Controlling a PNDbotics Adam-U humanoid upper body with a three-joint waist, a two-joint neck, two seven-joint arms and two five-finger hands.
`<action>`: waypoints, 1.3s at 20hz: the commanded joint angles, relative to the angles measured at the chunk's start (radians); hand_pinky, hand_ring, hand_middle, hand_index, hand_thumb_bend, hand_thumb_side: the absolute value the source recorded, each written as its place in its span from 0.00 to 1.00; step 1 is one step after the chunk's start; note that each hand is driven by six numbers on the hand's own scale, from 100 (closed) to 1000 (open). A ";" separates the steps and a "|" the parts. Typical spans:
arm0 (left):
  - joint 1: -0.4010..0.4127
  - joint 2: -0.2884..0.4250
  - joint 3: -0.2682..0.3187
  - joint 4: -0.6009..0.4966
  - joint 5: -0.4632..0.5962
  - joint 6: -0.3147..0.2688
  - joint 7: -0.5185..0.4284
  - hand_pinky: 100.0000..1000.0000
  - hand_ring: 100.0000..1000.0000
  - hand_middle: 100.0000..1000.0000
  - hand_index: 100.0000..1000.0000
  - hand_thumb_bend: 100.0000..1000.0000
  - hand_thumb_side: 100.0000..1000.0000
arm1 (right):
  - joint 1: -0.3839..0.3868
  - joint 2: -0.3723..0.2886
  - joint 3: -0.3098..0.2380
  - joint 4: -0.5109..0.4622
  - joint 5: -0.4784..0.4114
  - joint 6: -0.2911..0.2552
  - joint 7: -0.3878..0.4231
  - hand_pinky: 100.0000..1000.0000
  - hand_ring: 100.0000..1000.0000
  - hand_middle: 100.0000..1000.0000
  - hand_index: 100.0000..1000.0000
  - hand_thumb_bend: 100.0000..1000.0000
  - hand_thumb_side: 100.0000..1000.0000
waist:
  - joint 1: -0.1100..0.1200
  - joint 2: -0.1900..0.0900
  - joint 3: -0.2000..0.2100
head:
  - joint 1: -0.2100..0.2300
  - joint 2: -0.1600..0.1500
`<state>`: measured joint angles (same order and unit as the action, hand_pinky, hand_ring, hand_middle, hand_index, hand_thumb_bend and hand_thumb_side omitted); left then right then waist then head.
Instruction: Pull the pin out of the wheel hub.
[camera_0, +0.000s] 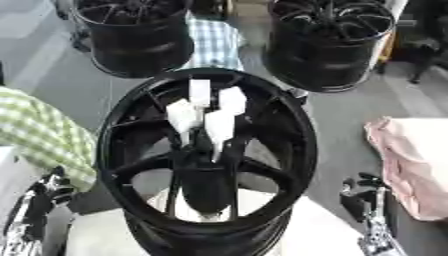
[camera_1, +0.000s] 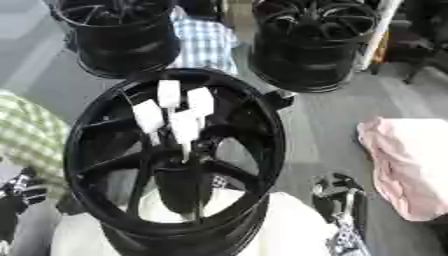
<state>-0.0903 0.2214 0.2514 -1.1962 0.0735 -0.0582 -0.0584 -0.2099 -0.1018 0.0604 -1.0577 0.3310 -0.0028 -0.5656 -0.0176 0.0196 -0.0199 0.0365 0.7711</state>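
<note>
Grey floor behind, two more black rims (camera_0: 136, 35) far off, pink cloth (camera_0: 411, 165) at right. We see the wheel hub (camera_0: 206, 155) centred near us: glossy black, curved spokes. Four white blocky pins (camera_0: 208, 115) stand clustered at its middle, none pulled yet, so the task looks unstarted. Our left hand (camera_0: 39, 197) and right hand (camera_0: 363, 195) sit low, well apart from it, fingers relaxed, holding nothing.

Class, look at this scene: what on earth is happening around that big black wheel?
Nothing is being handled yet. The large black spoked wheel hub stands in front, with white pins sticking up from its centre. The robot's left hand and right hand rest low at either side, touching neither.
</note>
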 joint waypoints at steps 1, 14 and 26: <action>-0.012 0.022 0.007 -0.016 -0.002 0.000 -0.001 0.70 0.63 0.62 0.78 0.22 0.61 | -0.009 -0.013 -0.005 -0.015 -0.001 -0.001 -0.002 0.63 0.46 0.58 0.73 0.00 0.12 | 0.002 -0.011 0.000 | 0.002 -0.001; 0.002 0.051 0.015 -0.050 -0.013 -0.010 0.010 0.71 0.64 0.63 0.78 0.25 0.61 | -0.011 -0.013 -0.004 -0.012 0.001 -0.001 -0.001 0.63 0.46 0.57 0.72 0.00 0.12 | 0.004 -0.009 -0.007 | -0.009 -0.001; -0.131 0.604 -0.001 -0.286 0.009 -0.107 -0.041 0.74 0.70 0.69 0.81 0.33 0.62 | 0.000 -0.030 -0.004 -0.016 0.016 0.001 0.001 0.63 0.46 0.58 0.72 0.00 0.12 | 0.024 -0.015 -0.009 | -0.013 -0.001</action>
<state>-0.2070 0.7309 0.2586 -1.4559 0.0678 -0.1502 -0.0883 -0.2012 -0.1119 0.0608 -1.0576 0.3355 -0.0021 -0.5649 0.0031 0.0183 -0.0282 0.0240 0.7714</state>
